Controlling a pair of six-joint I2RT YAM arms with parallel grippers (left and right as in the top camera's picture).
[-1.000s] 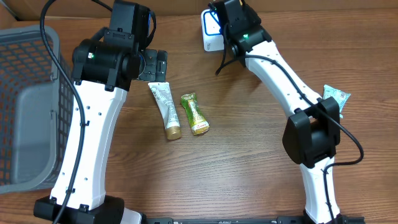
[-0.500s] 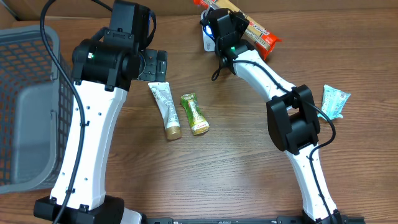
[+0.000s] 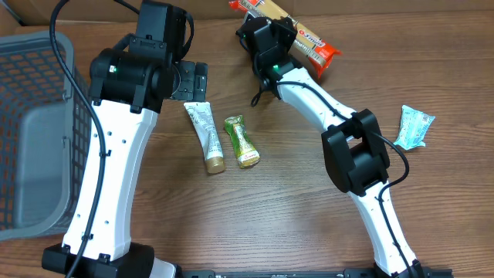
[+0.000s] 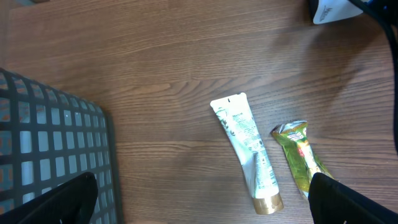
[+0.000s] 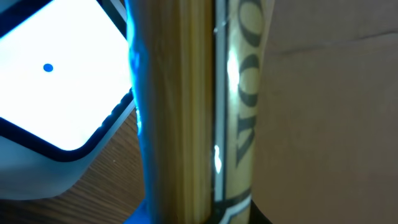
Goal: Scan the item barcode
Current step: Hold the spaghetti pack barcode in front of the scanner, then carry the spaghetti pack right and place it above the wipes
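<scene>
- Packet (image 3: 297, 37): long noodle pack with a red-orange end, held off the table (image 3: 309, 201) at its far edge, well beyond the tube (image 3: 205, 136) and tilted across the view. In the right wrist view it fills the middle of the frame, with blue light along one edge.
- Right gripper (image 3: 266, 42): jaws nearly closed, clamped on the packet partway along its length.
- Scanner (image 5: 53, 87): seen from both wrists, with a lit white face and a blue dot, just beside the packet. Whether they touch cannot be told.
- Left gripper (image 4: 199, 190): jaws spread wide and holding nothing, hovering just behind the tube's crimped end.
- Tube: white with a gold cap, lying flat mid-table.
- Sachet (image 3: 241, 141): green and gold, lying just beside the tube and roughly parallel to it.
- Pouch (image 3: 413, 126): pale teal, flat on the table, well apart from the tube past the right arm.
- Basket (image 3: 38, 116): grey mesh, well apart from the tube on the left arm's side.
</scene>
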